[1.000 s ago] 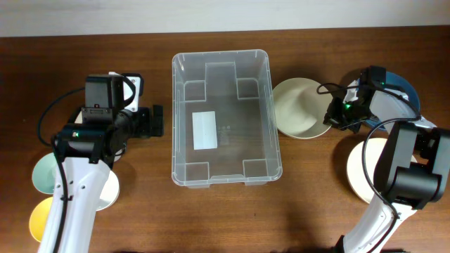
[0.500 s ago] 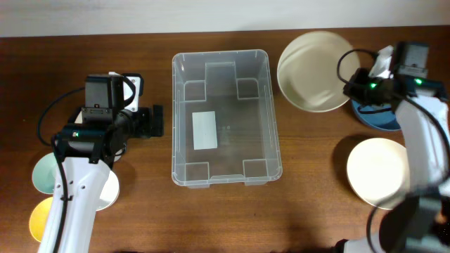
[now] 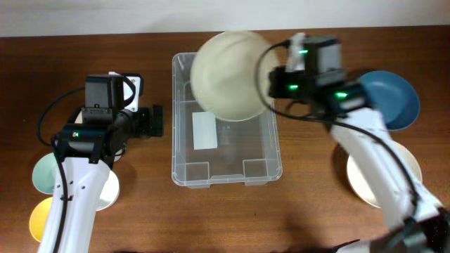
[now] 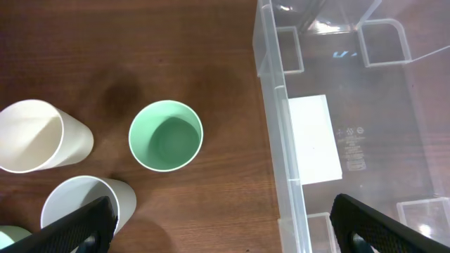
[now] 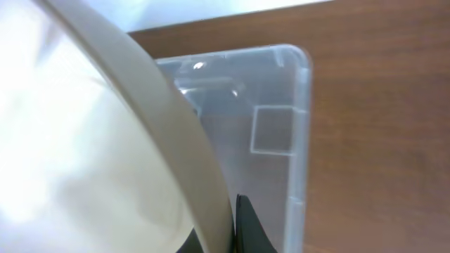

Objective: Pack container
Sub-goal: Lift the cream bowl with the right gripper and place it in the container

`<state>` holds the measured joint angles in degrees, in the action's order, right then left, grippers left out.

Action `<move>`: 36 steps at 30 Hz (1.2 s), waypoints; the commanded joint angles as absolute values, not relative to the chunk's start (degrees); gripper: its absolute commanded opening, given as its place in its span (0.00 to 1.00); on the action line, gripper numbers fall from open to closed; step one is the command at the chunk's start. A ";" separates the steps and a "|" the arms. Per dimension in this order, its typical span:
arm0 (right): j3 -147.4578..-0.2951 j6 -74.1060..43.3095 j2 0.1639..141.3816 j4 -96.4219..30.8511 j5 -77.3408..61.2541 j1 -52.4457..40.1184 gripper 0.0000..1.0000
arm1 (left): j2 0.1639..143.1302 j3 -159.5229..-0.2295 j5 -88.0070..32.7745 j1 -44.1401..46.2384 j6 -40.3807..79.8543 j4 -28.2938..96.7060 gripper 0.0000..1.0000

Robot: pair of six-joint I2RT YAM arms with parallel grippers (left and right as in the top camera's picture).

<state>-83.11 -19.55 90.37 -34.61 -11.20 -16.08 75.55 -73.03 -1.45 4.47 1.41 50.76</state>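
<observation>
The container (image 3: 239, 144) is a large clear bin with a white label, standing in the middle of the table; it also shows in the left wrist view (image 4: 365, 126) and the right wrist view (image 5: 281, 105). My right gripper (image 3: 271, 81) is shut on the rim of a cream bowl (image 3: 228, 74), held tilted in the air over the container's far end. In the right wrist view the bowl (image 5: 84, 140) fills the left side, its rim pinched at my gripper (image 5: 228, 225). My left gripper (image 3: 156, 121) stands open and holds nothing, just left of the container, its jaws wide in the left wrist view (image 4: 225, 225).
A blue bowl (image 3: 390, 98) and a white bowl (image 3: 365, 176) lie at the right. At the left stand two green cups (image 4: 166, 135), three white cups (image 4: 35, 135) (image 4: 81, 204) and a yellow cup (image 3: 42, 219).
My right arm lifted the cream bowl from the table right of the container and swung it left, over the container's far end. The left arm has not moved.
</observation>
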 commanded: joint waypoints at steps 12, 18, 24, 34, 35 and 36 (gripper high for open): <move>-83.92 -19.35 110.13 -22.87 1.87 -22.44 0.04 | 66.19 -77.12 0.49 -16.01 1.78 51.86 1.00; -83.92 -19.35 111.68 -22.24 2.42 -22.44 0.04 | 67.33 -77.08 -2.20 -20.14 3.49 51.83 0.99; -83.92 -19.35 111.68 -24.47 2.24 -22.44 0.21 | 67.59 -77.08 -2.20 -20.14 3.49 51.86 0.99; -91.29 -15.25 96.66 -35.16 11.73 -21.43 0.39 | 67.59 -77.08 -2.22 -20.14 3.49 51.90 0.99; -92.40 -15.25 94.94 -36.56 13.69 -20.69 0.41 | 67.59 -77.08 -2.22 -20.14 3.46 51.90 0.99; -93.38 -15.09 93.10 -38.04 15.57 -19.27 0.45 | 67.59 -77.08 -2.22 -20.14 3.46 51.90 1.00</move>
